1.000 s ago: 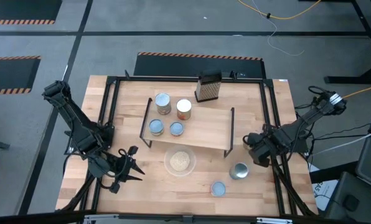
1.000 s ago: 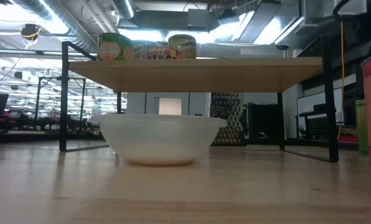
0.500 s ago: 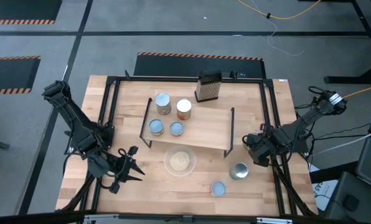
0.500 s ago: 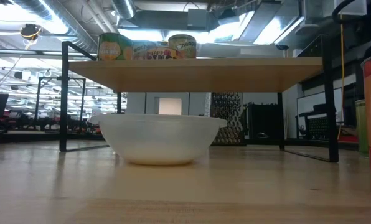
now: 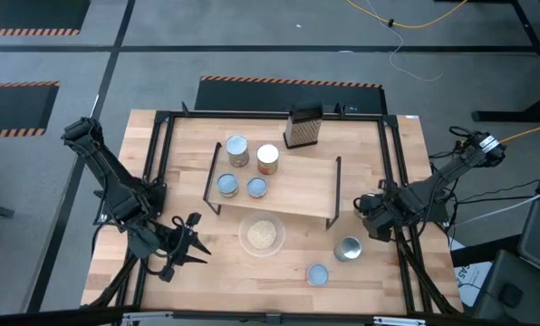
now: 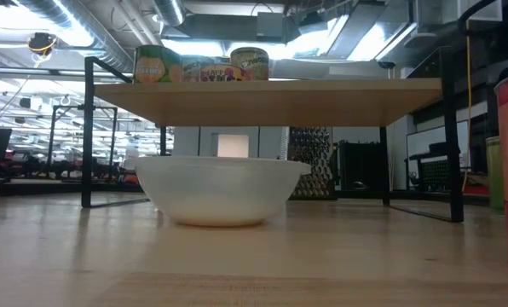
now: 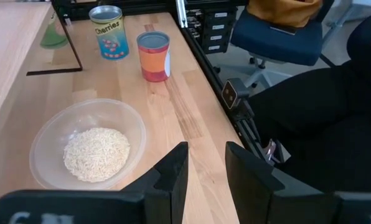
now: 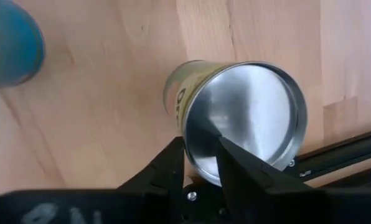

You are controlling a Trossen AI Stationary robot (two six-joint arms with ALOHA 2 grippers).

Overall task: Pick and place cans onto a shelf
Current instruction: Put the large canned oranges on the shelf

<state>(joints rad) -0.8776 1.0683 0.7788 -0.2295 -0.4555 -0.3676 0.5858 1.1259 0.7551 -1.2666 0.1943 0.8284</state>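
Observation:
The shelf (image 5: 284, 188) stands mid-table on its black legs, with several cans on its left part: two taller ones (image 5: 237, 150) (image 5: 268, 158) and two short blue-grey-topped ones (image 5: 227, 185) (image 5: 257, 187). In the low view they stand on its board (image 6: 271, 98). A silver-topped can (image 5: 348, 248) and a blue-grey-topped can (image 5: 317, 274) stand upright on the table at the near right. My right gripper (image 5: 371, 225) hovers just right of and above the silver-topped can (image 8: 244, 118), fingers narrowly open. My left gripper (image 5: 194, 241) waits near the near left, narrowly open and empty.
A clear bowl of rice (image 5: 262, 235) sits in front of the shelf, between my grippers, and also shows in the left wrist view (image 7: 86, 149). A dark box grater (image 5: 303, 127) stands behind the shelf. Black rails (image 5: 392, 172) frame the tabletop.

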